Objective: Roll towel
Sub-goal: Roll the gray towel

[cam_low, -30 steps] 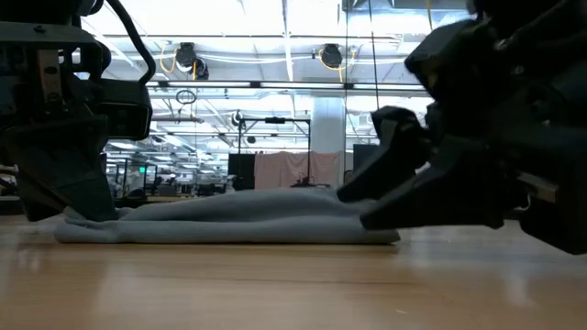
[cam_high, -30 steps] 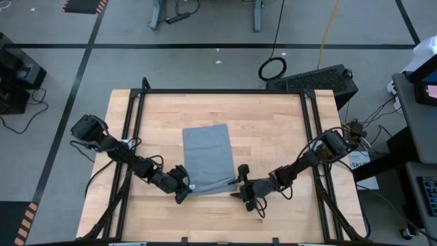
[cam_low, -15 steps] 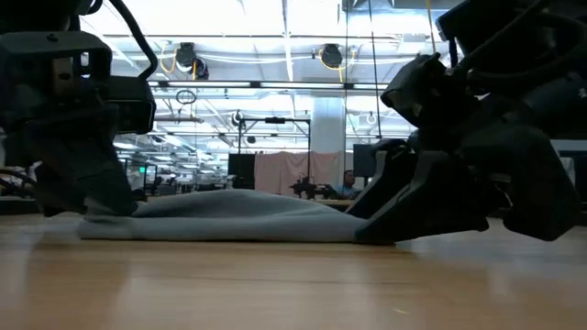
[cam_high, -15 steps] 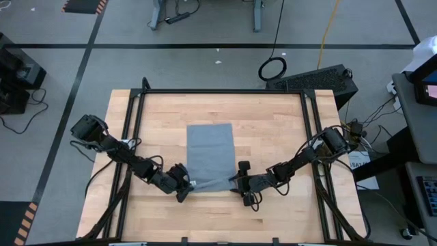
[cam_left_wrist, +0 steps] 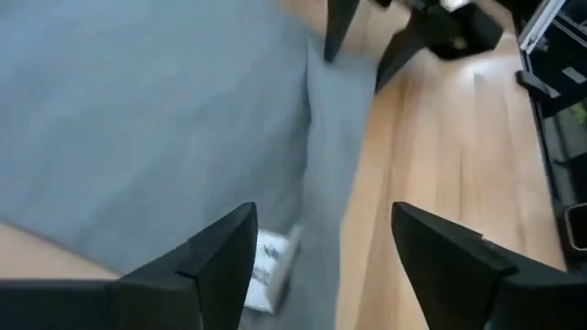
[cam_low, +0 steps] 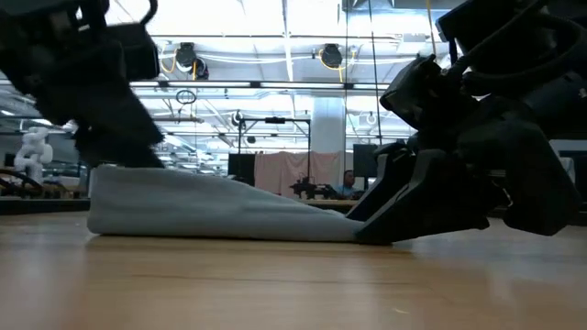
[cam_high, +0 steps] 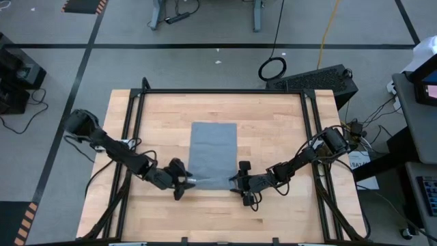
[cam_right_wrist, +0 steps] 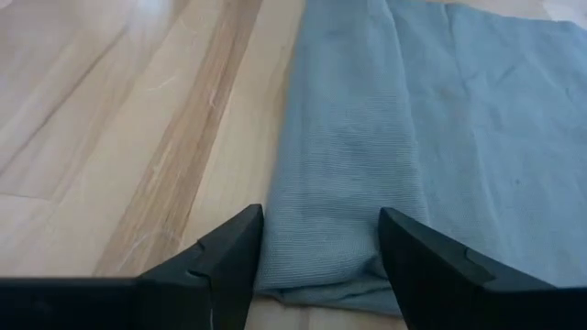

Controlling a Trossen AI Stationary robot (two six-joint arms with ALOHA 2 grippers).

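The left gripper (cam_high: 183, 182) has the near-left corner of the towel (cam_high: 213, 152) between its spread fingers and raised off the wooden table (cam_high: 273, 123); whether they actually pinch the cloth cannot be told. Ahead of it the towel stretches flat. At the near-right corner, the right gripper (cam_high: 235, 181) straddles the folded edge, fingers spread. The first turn of the roll seems underway; next, both corners likely need lifting evenly and carrying forward over the cloth.
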